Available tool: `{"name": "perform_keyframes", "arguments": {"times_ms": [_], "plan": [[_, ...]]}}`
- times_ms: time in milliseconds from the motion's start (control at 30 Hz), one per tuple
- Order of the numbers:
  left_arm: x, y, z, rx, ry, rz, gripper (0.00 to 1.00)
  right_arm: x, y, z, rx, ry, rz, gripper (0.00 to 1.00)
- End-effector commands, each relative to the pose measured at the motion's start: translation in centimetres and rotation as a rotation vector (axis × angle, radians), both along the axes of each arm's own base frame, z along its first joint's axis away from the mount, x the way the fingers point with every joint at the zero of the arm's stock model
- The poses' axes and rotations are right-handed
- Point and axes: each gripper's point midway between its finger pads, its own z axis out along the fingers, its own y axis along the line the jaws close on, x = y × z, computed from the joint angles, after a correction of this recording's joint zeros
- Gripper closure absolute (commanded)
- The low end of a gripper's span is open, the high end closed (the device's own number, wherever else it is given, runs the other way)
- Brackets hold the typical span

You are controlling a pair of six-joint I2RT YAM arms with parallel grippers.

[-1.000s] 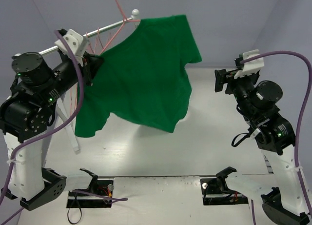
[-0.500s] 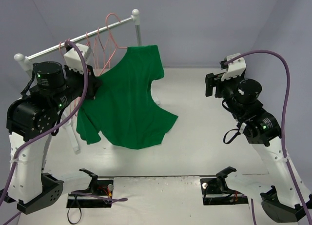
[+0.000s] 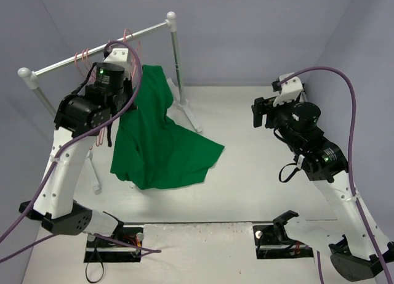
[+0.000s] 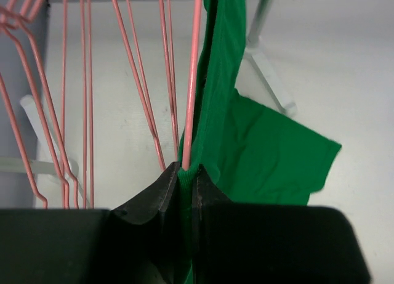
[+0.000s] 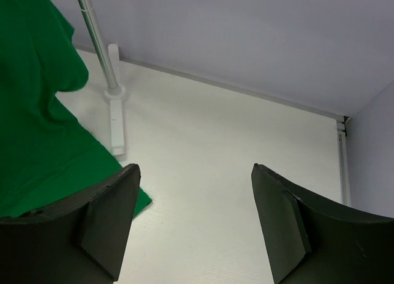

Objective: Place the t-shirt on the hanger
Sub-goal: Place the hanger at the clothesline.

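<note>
The left hand point(image 4: 184, 173) is pinched together on a fold of the green t-shirt point(image 3: 157, 148) and one wire of the pink hanger point(image 4: 192, 81). Spare hangers point(image 4: 86, 87) crowd just beside it under the white rack point(image 3: 123, 39). The t-shirt hangs tall and narrow by the rack's post just left of the middle of the desk point(image 3: 265, 173), its hem spread on the surface. The right hand point(image 5: 194, 191) gapes wide, empty, near the right edge
</note>
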Motion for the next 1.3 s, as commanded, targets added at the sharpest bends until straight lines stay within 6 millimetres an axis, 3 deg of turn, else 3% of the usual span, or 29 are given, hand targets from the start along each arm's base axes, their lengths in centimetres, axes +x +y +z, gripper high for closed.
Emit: {"name": "perform_keyframes", "arguments": {"times_ms": [0, 200, 467, 567, 800, 1167, 1233, 1267], "plan": [[2.3, 1.2, 6.0, -0.022, -0.212, 0.148, 1.0, -0.3, 0.2, 2.2, 0.08, -0.072, 0.011, 0.3], [5.1, 1.0, 6.8, 0.022, -0.238, 0.207, 1.0, -0.9, 0.1, 2.2, 0.095, -0.077, 0.017, 0.3], [8.9, -1.5, 5.8, 0.007, -0.231, 0.217, 1.0, -1.4, -0.2, 1.9, 0.097, -0.081, 0.014, 0.3], [9.4, -3.1, 5.0, 0.009, -0.231, 0.209, 1.0, -1.5, -0.3, 1.5, 0.094, -0.074, 0.013, 0.3], [10.5, -3.8, 3.4, -0.005, -0.238, 0.277, 1.0, -1.5, -0.2, 0.8, 0.083, -0.062, 0.018, 0.3], [14.3, -5.5, -1.6, 0.021, -0.204, 0.277, 1.0, -1.5, -0.2, -0.5, 0.059, -0.045, 0.024, 0.29], [14.7, -5.8, -2.1, 0.024, -0.204, 0.258, 0.98, -1.5, -0.2, -0.8, 0.057, -0.039, 0.025, 0.28], [15.0, -5.8, -2.1, 0.028, -0.211, 0.251, 0.92, -1.6, -0.2, -0.9, 0.06, -0.038, 0.024, 0.28]]}}
